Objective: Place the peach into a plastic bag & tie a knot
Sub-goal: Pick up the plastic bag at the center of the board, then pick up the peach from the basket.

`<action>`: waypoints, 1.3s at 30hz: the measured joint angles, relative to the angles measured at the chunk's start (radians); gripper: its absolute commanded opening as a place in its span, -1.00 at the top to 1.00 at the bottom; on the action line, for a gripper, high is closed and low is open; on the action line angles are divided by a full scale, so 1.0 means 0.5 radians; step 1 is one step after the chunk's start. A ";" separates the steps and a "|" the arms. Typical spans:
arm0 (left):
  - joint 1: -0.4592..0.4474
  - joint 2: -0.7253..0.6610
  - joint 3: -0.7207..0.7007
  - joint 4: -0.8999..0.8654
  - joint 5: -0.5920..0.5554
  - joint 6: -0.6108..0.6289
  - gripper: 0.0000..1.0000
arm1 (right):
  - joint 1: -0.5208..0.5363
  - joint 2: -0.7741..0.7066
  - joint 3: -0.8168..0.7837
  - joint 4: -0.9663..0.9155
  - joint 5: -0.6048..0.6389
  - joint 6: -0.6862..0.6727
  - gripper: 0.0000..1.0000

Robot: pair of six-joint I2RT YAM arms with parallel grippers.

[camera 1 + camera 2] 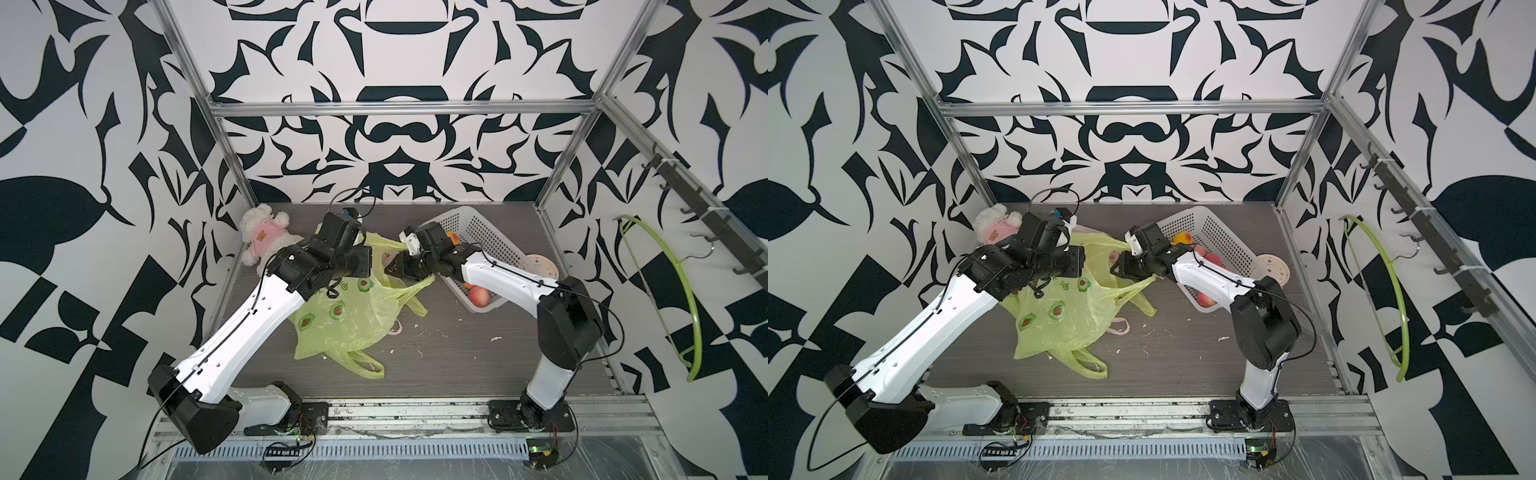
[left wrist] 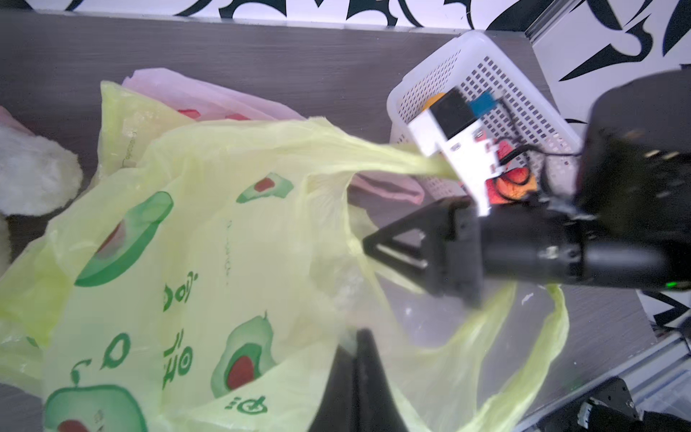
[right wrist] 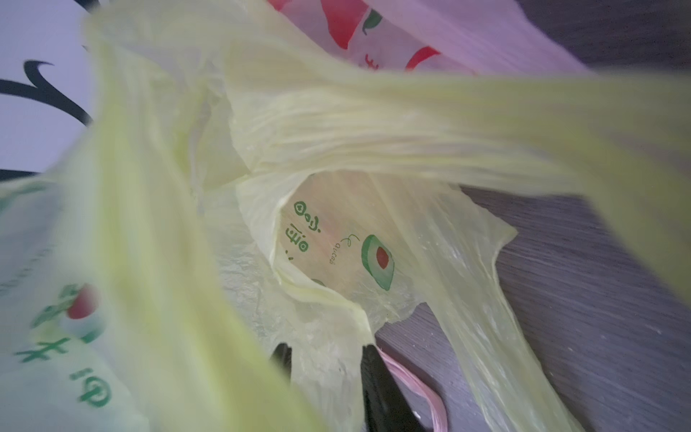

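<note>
The yellow-green plastic bag [image 1: 349, 316] with avocado prints lies crumpled mid-table in both top views. My left gripper [image 2: 357, 336] is shut on a fold of the bag's film near its mouth. My right gripper [image 3: 325, 359] reaches in from the basket side; its black fingers [image 3: 374, 374] stand apart with thin bag film [image 3: 325, 336] in the gap. One bag handle [image 2: 374, 157] stretches taut over the right wrist. A round red-and-yellow peach [image 1: 478, 296] lies in the basket's near end. Whether any fruit is inside the bag I cannot tell.
The white perforated basket [image 1: 490, 237] with more fruit stands at the back right, and a round white disc [image 1: 538, 266] lies beside it. A white plush toy [image 1: 262, 237] sits back left. A pink bag [image 2: 209, 93] lies under the green one. A green hanger [image 1: 690, 291] hangs on the right wall.
</note>
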State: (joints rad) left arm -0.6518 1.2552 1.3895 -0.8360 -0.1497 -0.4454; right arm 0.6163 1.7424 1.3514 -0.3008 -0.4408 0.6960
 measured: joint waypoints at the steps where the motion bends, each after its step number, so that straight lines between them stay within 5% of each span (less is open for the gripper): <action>1: 0.013 -0.030 -0.053 0.021 0.021 -0.007 1.00 | -0.024 -0.041 0.011 -0.045 0.002 -0.014 0.15; 15: 0.088 -0.091 -0.311 0.427 0.455 -0.047 1.00 | -0.701 -0.761 -0.008 -0.717 0.318 -0.375 -0.18; 24: 0.088 -0.112 -0.266 0.594 0.616 -0.075 1.00 | -0.816 -0.476 -0.076 -0.894 0.608 -0.525 -0.25; 39: 0.095 -0.169 -0.673 0.932 0.623 -0.308 1.00 | -0.816 -0.095 -0.182 -0.805 0.706 -0.569 -0.47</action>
State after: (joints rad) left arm -0.6041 1.1709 1.0531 -0.3702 0.1616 -0.5995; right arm 0.2081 1.6951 1.2606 -0.7033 -0.0879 0.4114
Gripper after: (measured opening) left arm 0.040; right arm 0.726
